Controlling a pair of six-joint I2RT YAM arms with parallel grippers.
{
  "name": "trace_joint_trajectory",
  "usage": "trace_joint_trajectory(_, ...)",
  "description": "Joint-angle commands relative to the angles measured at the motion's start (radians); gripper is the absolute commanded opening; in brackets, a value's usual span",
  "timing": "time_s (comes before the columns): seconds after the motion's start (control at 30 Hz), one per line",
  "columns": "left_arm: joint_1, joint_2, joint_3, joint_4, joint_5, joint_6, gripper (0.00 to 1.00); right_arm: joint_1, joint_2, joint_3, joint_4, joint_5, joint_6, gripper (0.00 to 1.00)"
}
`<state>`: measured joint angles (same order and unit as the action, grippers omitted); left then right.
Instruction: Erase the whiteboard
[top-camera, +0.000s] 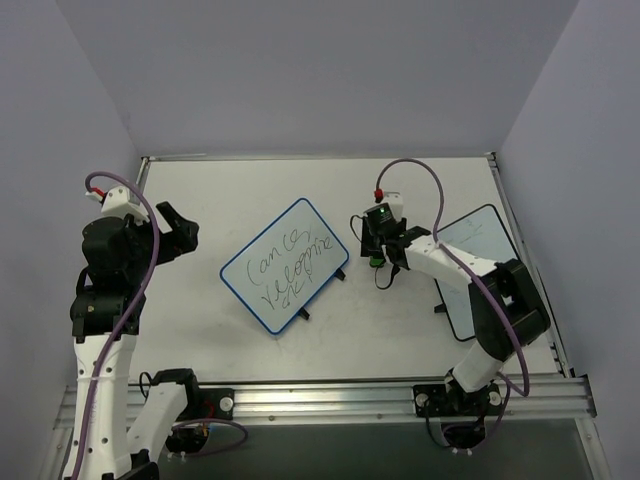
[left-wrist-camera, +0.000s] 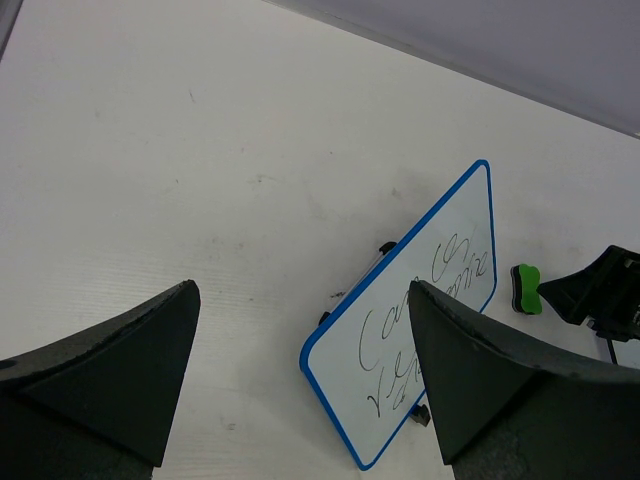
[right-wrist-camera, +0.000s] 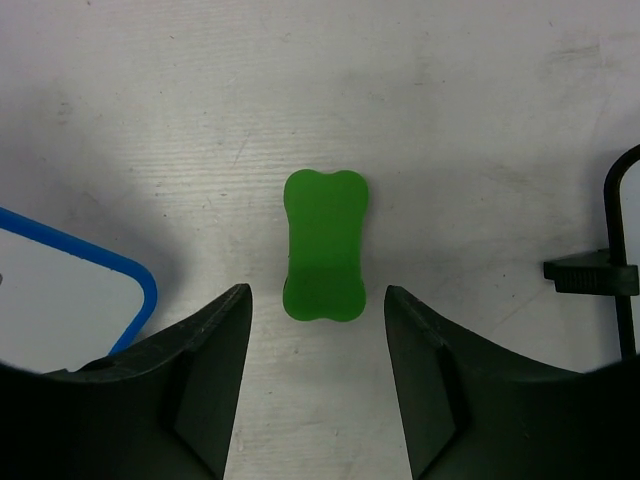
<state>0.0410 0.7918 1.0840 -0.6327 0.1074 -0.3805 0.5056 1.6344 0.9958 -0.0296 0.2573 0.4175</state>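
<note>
The whiteboard (top-camera: 285, 265) sits near the middle of the table (top-camera: 200, 330), propped on its small black feet and turned at an angle. Three lines of dark handwriting (top-camera: 288, 262) run across its whole face, with no smear or cleared patch showing, so I judge that no wiping is done. Just beside the whiteboard's right-hand corner a green eraser (right-wrist-camera: 323, 245) lies flat on the table, apart from the blue frame. The right gripper (right-wrist-camera: 318, 300) hangs directly over it. Its jaws stand on either side of the eraser's near end with a strip of bare table showing at each side, so they are released and grasp nothing. Well off to the left of the whiteboard, the left gripper (left-wrist-camera: 300, 290) is raised above the table with its jaws spread wide and nothing between them. It points toward the board. Beyond the eraser, on the far side from the whiteboard, a black-framed board (top-camera: 480, 270) lies partly under the right arm and plays no part. By my reading the job is at its first step: the eraser must be pinched and lifted, carried onto the whiteboard, and rubbed over all three lines of writing.
</note>
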Motion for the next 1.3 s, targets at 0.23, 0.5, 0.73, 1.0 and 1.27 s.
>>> trace_joint_trajectory(0.23, 0.007, -0.005, -0.001, 0.036, -0.003, 0.012, 0.94, 0.004, 0.071, -0.003, 0.063, 0.045, -0.014, 0.48)
trace_joint_trajectory(0.5, 0.005, -0.006, -0.001, 0.034, -0.005, 0.014, 0.94, 0.002, 0.116, 0.026, 0.056, 0.063, -0.022, 0.47)
trace_joint_trajectory(0.73, 0.005, -0.006, -0.002, 0.034, -0.005, 0.014, 0.94, -0.001, 0.142, 0.035, 0.056, 0.073, -0.023, 0.46)
trace_joint_trajectory(1.0, 0.003, 0.000, -0.003, 0.034, -0.003, 0.012, 0.94, -0.012, 0.142, 0.033, 0.080, 0.059, -0.032, 0.45)
trace_joint_trajectory(1.27, 0.003, 0.000, -0.004, 0.034, -0.005, 0.012, 0.94, -0.022, 0.150, 0.046, 0.083, 0.054, -0.031, 0.42)
